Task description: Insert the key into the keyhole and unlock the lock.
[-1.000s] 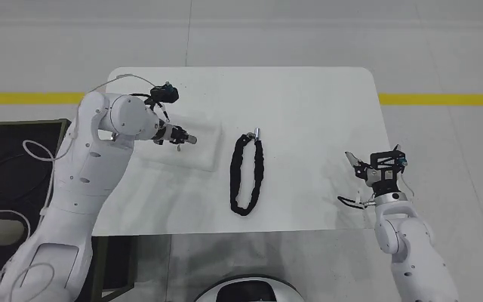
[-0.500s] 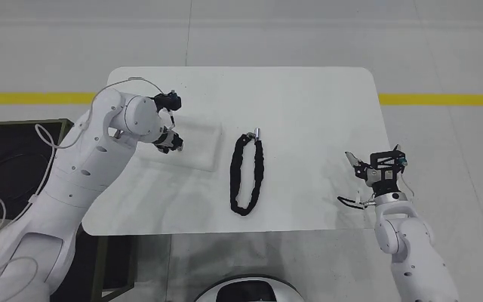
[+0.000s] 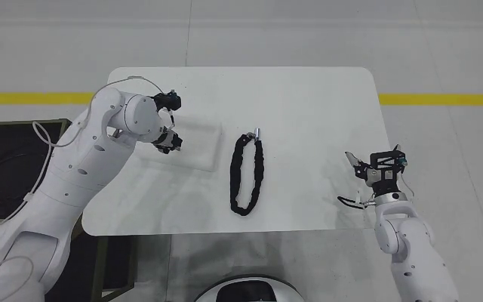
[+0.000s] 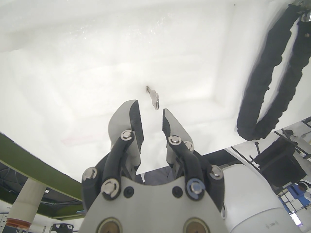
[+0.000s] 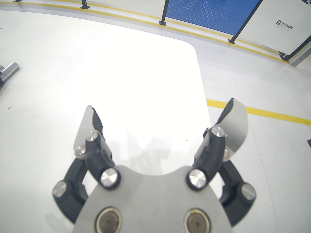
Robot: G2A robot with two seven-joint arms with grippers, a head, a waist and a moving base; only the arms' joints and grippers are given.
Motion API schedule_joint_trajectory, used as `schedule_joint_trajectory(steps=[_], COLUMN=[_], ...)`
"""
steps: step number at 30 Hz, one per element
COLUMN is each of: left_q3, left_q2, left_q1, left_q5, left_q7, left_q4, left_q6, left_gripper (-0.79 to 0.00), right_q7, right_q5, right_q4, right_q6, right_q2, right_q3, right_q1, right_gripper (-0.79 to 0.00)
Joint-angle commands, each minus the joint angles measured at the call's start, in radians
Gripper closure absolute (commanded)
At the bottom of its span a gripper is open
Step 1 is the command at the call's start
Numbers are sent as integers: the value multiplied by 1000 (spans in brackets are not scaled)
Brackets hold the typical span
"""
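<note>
left gripper (image 4: 150, 111): over the foam pad, jaws parted by a narrow gap, gripping nothing; curved metal fingers lined with ribbed black pads (image 4: 136, 122)
key (image 4: 154, 99): small, flat, silvery; blade stuck into a slit in the foam, head poking up just ahead of the left gripper's fingertips, in line with the gap; contact with either tip hard to tell
foam pad (image 3: 198, 147): white rectangular slab with a grainy, slightly sparkly surface, lying on the left part of the table
lock (image 3: 247, 174): long narrow loop sheathed in wrinkled black fabric, flat on mid-table, just right of the foam pad; shiny metal cylinder (image 3: 257, 134) at its far end
table (image 3: 317, 98): white, smooth, rounded corners
right gripper (image 3: 349, 180): at the table's right edge, well apart from the lock; jaws spread wide, empty
</note>
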Motion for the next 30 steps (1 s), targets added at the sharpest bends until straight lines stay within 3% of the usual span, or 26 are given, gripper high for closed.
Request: schedule_joint_trajectory(steps=[1,6,9,12,19,26,30], left_q3=[2,22,38,38,25,-38,-126], left_q2=[-5,-19,-29,-36,-45,-28,-17], left_q1=[4,13,12,7,-8,-7,3], left_q5=[8,43,75,95,135,161,89], left_q7=[30,68,72,74,1,-13,-8], left_q4=[2,10,19,30,47,-8,-39], left_q6=[-4,6,20,28,19,18,38], left_gripper=[-185,-203,-145,0,0,0,0], right_q7=[0,0,0,0,0,0,0], right_q5=[0,0,0,0,0,0,0], right_q4=[0,0,0,0,0,0,0], right_q6=[0,0,0,0,0,0,0], right_q2=[0,0,0,0,0,0,0], right_q3=[0,0,0,0,0,0,0], right_q1=[0,0,0,0,0,0,0], right_gripper=[-785,-785,-785,-785,-785,-785,-785])
